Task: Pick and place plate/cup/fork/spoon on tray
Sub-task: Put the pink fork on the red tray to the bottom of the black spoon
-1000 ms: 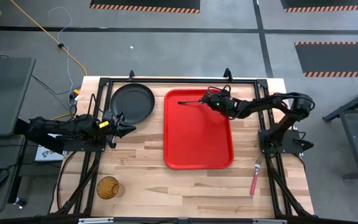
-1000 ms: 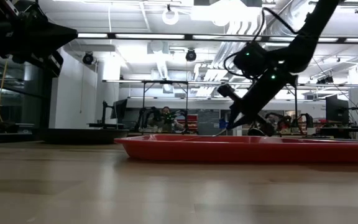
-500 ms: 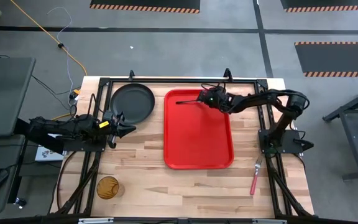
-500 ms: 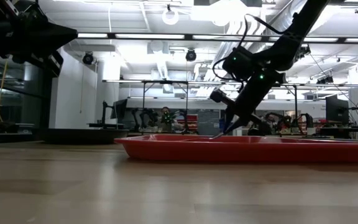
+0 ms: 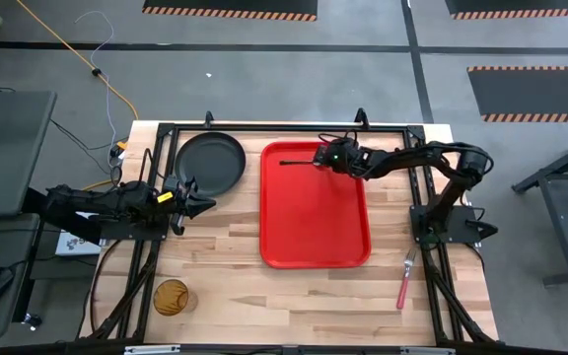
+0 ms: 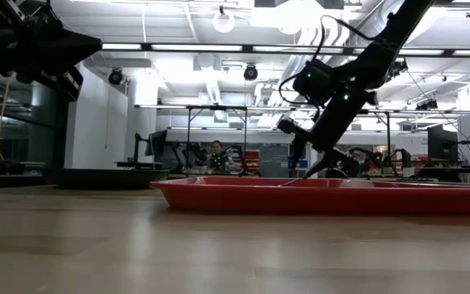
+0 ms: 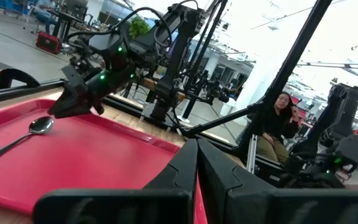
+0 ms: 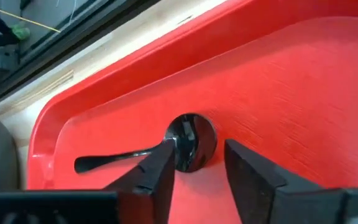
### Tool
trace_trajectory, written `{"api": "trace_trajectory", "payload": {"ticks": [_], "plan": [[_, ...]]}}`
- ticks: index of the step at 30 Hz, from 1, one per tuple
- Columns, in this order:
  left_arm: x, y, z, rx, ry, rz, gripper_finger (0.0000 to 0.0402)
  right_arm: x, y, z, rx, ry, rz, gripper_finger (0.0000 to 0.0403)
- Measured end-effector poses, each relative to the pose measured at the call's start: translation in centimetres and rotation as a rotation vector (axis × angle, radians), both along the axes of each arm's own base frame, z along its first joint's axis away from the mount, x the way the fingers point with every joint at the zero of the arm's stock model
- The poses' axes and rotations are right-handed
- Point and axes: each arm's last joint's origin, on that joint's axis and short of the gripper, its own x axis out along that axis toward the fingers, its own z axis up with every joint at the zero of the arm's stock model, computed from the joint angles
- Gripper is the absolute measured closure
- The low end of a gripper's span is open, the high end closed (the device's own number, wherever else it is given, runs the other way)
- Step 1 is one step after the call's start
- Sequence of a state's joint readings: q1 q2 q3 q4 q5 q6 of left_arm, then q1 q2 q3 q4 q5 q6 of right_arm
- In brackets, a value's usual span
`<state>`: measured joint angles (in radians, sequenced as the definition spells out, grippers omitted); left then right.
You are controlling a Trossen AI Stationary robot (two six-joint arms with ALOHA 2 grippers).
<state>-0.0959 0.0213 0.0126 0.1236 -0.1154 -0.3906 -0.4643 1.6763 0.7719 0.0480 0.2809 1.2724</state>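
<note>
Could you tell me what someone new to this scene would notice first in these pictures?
The large red tray at the table's middle draws the eye first, with the dark spoon lying in its far end. The right gripper hangs just above the spoon's bowl, fingers apart. The black plate sits left of the tray, near the waiting left gripper.

Two dark arms w/ black cables, green LEDs, left hand [image 5: 203,205] yellow label
</note>
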Motion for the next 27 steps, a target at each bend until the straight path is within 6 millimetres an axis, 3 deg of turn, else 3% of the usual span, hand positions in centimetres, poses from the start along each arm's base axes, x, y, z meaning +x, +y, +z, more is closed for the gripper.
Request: {"api": "trace_trajectory", "payload": {"ticks": [6, 11, 15, 18, 22, 27], "plan": [[0.0, 0.0, 0.0, 0.0, 0.0, 0.0, 0.0398, -1.6, 0.5, 3.2, -0.096, 0.088, 0.095, 0.0231], [0.0, 0.0, 0.0, 0.0, 0.0, 0.0, 0.0398, -3.5, 2.4, 6.5, -0.097, 0.106, 0.355, 0.0224], [0.0, 0.0, 0.0, 0.0, -0.001, 0.0, 0.0398, -5.3, 5.8, 8.4, 0.054, 0.072, 0.63, 0.0224], [0.0, 0.0, 0.0, 0.0, 0.0, 0.0, 0.0398, -7.2, 9.1, 9.3, 0.207, 0.098, 0.737, 0.0224], [0.0, 0.0, 0.0, 0.0, 0.0, 0.0, 0.0398, -10.0, 13.3, 10.0, 0.373, 0.2, 0.756, 0.0224], [0.0, 0.0, 0.0, 0.0, 0.0, 0.0, 0.0398, -12.8, 17.6, 10.0, 0.552, 0.354, 0.618, 0.0224]]}}
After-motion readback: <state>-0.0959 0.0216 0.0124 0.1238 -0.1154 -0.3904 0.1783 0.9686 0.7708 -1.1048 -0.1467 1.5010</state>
